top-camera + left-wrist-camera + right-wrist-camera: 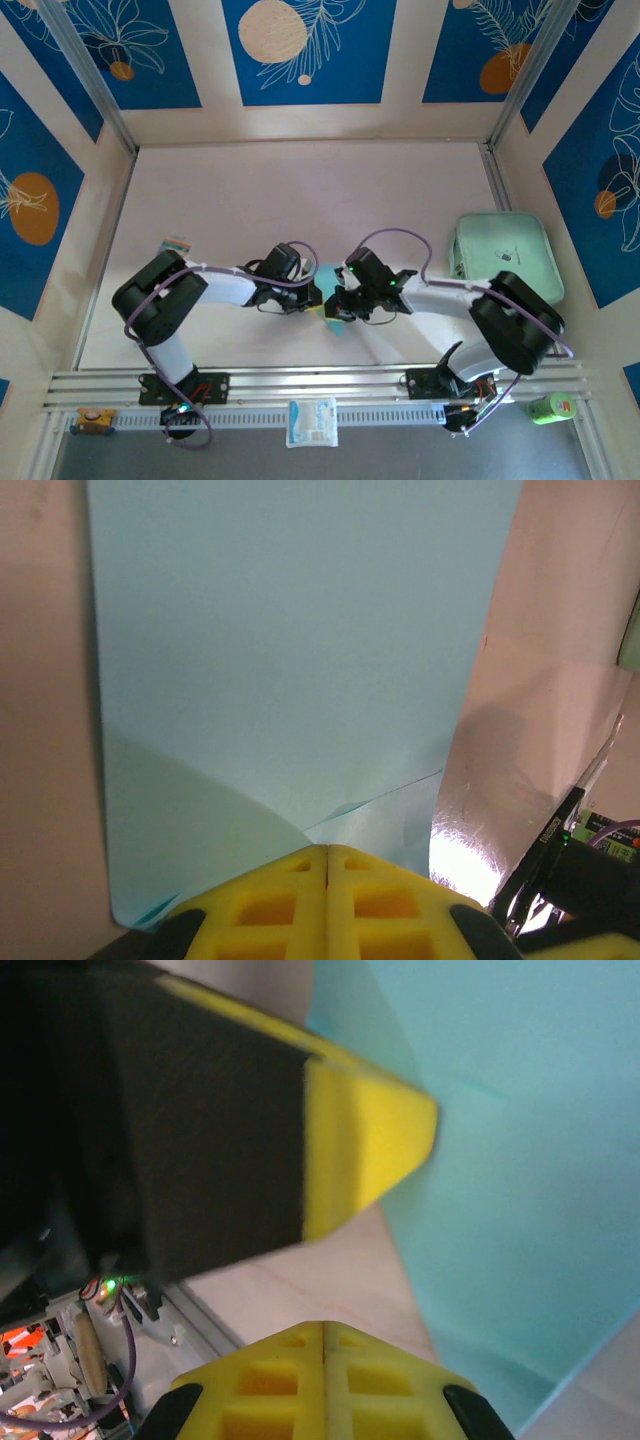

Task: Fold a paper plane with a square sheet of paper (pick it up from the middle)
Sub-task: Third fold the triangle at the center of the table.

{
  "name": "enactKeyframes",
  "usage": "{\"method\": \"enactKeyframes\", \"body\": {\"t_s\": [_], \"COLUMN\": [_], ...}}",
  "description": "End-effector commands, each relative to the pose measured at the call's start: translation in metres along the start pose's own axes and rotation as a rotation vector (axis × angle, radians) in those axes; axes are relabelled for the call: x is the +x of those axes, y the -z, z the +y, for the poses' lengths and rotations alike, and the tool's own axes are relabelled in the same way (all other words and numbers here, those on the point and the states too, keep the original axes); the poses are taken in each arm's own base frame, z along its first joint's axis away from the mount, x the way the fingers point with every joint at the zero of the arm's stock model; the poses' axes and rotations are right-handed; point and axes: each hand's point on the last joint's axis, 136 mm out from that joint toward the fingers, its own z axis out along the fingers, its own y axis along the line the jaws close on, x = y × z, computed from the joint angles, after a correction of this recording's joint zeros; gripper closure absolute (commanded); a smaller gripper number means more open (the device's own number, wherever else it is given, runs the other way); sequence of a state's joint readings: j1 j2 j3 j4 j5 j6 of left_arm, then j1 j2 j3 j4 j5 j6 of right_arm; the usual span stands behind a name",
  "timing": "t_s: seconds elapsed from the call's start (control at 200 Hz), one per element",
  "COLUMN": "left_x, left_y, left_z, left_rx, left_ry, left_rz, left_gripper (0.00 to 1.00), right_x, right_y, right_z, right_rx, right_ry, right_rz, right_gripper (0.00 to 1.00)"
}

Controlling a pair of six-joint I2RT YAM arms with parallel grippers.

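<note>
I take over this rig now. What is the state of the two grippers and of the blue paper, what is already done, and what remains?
Left gripper: shut, apparently pinching the near edge of the square sheet of paper. Small wrinkles run from its tips.
Right gripper: shut, tips beside the sheet. I cannot confirm a grip on it.
Sheet: mid-table, between both grippers, left of the mint-green tray.
Done: sheet reached and apparently gripped.
Left: a fold line and flap show, so the rest of the folding remains.
</note>
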State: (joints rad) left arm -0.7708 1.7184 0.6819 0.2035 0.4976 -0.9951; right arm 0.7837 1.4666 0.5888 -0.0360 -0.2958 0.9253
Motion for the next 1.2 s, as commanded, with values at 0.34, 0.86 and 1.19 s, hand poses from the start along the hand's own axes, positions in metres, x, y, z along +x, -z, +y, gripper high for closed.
{"method": "enactKeyframes", "body": {"t_s": [0.34,0.86,1.19], "left_x": [0.010,0.006,0.006], "left_y": [-0.006,-0.002,-0.002], "left_z": [0.033,0.033,0.029], "left_rx": [-0.117,-0.099,-0.089], "left_ry": [0.039,0.067,0.055], "left_rz": [0.021,-0.061,-0.063], "left_gripper": [0.94,0.94,0.94], "right_x": [0.053,0.026,-0.008], "right_y": [-0.009,0.038,0.005], "right_z": [-0.057,-0.019,-0.007], "right_rx": [0.084,-0.036,-0.003], "right_ry": [-0.124,-0.043,-0.057], "right_rz": [0.097,-0.071,-0.012], "right_gripper": [0.94,0.92,0.92]}}
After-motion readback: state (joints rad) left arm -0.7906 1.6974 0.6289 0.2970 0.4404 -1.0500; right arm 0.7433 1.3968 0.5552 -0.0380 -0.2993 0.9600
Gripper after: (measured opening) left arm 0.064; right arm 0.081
